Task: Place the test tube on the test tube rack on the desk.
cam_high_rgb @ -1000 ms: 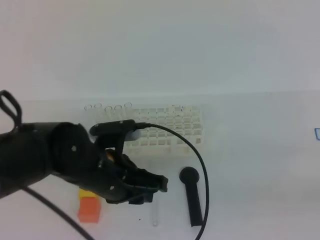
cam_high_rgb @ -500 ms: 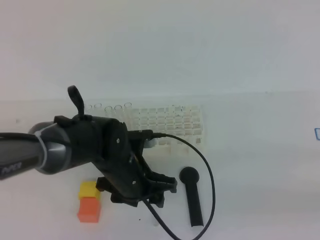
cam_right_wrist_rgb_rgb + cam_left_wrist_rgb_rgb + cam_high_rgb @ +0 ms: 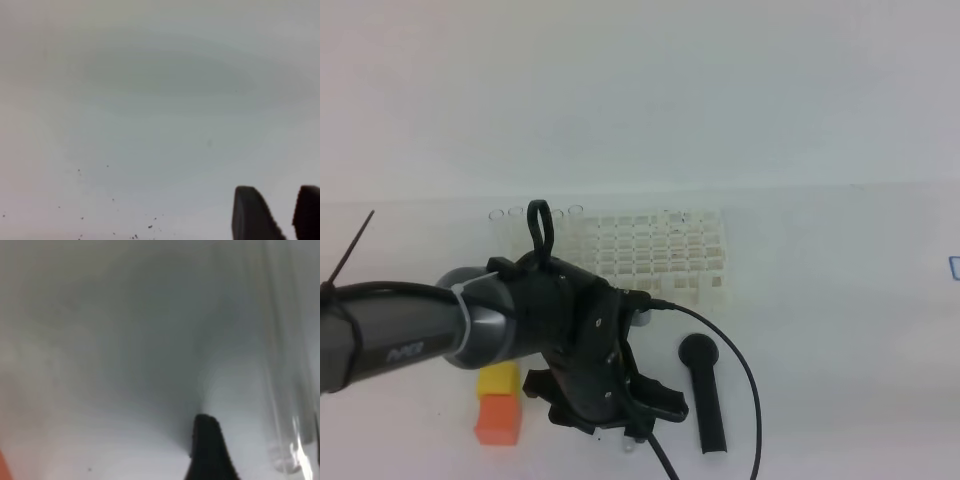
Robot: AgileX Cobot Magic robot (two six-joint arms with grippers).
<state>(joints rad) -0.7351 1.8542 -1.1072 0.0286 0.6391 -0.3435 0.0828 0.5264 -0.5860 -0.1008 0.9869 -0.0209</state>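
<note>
Low at the frame's bottom centre, the left gripper (image 3: pixel 625 415) hangs over the test tube (image 3: pixel 285 390), lying top-to-bottom on the counter (image 3: pixel 840 300); gripper opening unclear.

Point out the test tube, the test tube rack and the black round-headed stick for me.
test tube (image 3: pixel 286 390), left wrist view, on its glass wall.
test tube rack (image 3: pixel 660 250), exterior high view, middle of the lattice.
black round-headed stick (image 3: pixel 698 352), exterior high view, on its round head.
</note>
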